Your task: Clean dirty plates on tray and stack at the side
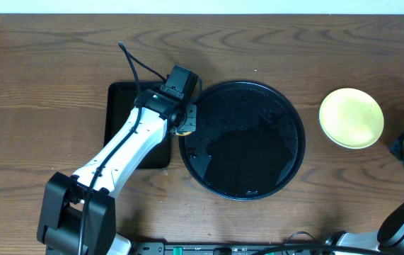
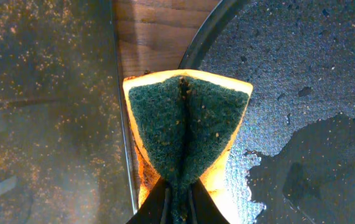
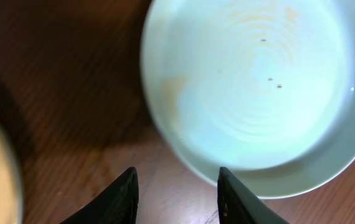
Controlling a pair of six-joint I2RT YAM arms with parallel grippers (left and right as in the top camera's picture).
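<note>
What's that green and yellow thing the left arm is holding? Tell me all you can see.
It is a sponge: yellow foam with a dark green scrubbing face dotted with pale crumbs. The left hand pinches its middle, so the green face folds into a crease. It hangs over the strip of table between the small tray and the big tray; whether it touches them cannot be told.

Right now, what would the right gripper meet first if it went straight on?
Probably the near rim of the blue plate. The right gripper is open and empty and points at that rim, with bare table showing between its jaws. Depth is unclear, so it may touch wood just short of the rim.
</note>
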